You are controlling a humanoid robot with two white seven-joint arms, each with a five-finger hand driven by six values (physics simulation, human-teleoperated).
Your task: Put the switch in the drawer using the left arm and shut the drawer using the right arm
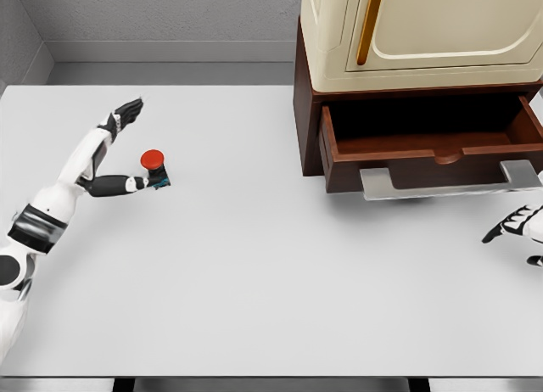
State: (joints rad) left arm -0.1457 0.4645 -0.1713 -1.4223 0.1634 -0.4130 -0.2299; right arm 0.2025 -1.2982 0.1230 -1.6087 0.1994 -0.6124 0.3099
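White tabletop (254, 265) filled our view, grey walls behind it; our left hand (119, 150) lay spread wide at the far left, fingers stretched away and thumb (114, 186) just touching the switch (154, 168), a red button on a dark base, gripping nothing; at upper right the wooden drawer (433, 146) stood pulled open under a cream cabinet (424, 36); our right hand (513, 225) rested loose at the right edge, just below the drawer's metal handle (450, 182).
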